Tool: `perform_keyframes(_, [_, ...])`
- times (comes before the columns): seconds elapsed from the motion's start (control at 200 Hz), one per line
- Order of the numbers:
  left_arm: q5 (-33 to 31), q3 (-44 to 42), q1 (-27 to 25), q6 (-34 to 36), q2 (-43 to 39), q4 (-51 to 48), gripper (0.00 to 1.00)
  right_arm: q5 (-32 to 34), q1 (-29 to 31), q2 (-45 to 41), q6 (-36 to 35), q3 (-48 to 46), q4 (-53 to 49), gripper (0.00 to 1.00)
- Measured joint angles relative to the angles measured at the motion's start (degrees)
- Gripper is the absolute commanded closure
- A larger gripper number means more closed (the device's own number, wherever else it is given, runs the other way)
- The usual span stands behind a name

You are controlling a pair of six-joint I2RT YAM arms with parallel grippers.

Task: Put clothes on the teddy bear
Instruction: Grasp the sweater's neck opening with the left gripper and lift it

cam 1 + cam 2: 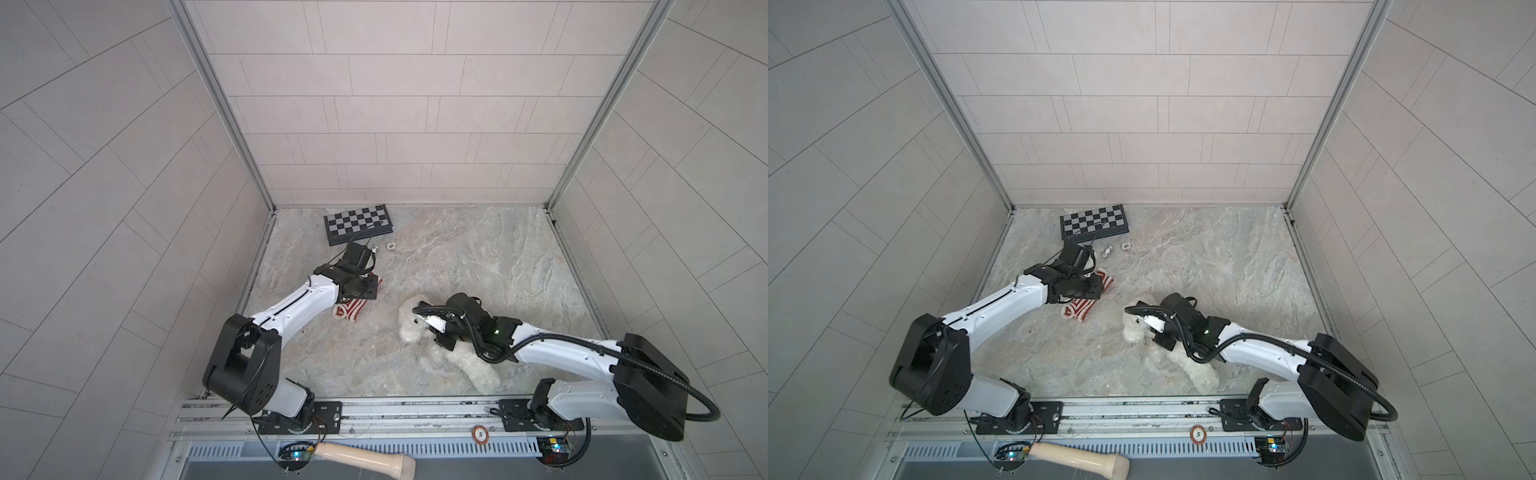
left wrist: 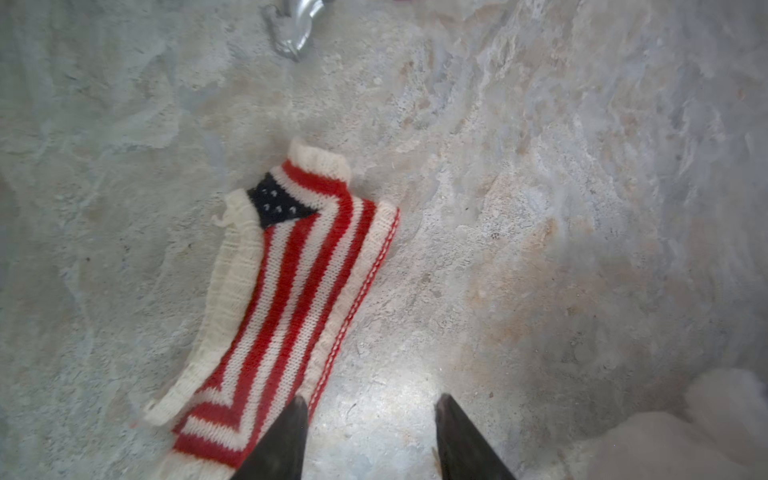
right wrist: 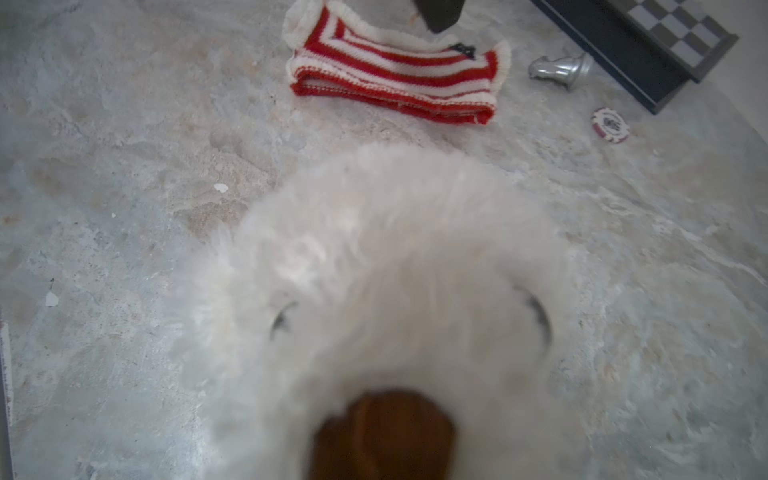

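Shift the half-open left gripper (image 2: 372, 399), straddling bare table (image 2: 540, 208) at the sweater (image 2: 291, 282) hem, onto the cloth before pinching, and, with jaw width of the right gripper (image 1: 430, 326) impossible to tell through fur, verify its hold on the bear (image 1: 409, 330) lying front-centre, head toward sweater.

The teddy bear (image 1: 461, 366) lies on the table (image 1: 478, 257) near its front edge, right of centre, head pointing far-left. The right gripper (image 1: 434, 330) is positioned at the head. The left gripper (image 1: 359, 291) is positioned over the striped sweater (image 1: 351, 311), left of the bear and apart from it. A chessboard (image 1: 358, 224), a silver chess piece (image 1: 374, 249) and a poker chip (image 1: 391, 247) lie far-left.
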Motion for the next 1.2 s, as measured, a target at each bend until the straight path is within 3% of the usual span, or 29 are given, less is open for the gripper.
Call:
perform_keyframes(0.24, [-7.2,6.9,-2.5,5.4,9.9,-6.2,0.56,0.7,-1.4,-2.0,2.8,-2.1,0.1,0.93])
perform_keyframes(0.816, [-13.1,12.5,-4.1,10.1,19.7,-11.4,0.66,0.5,-2.8,-5.0,5.3,-2.1,0.1,0.94])
perform_keyframes(1.076, [-13.5,12.9,-4.0,10.7,21.2,-11.6,0.78,1.7,-3.4,-7.9,5.3,-2.1,-1.4,0.95])
perform_keyframes(1.196, [-13.5,12.9,-4.0,10.7,21.2,-11.6,0.88,3.2,-3.7,-8.7,5.2,-2.1,-2.4,0.96])
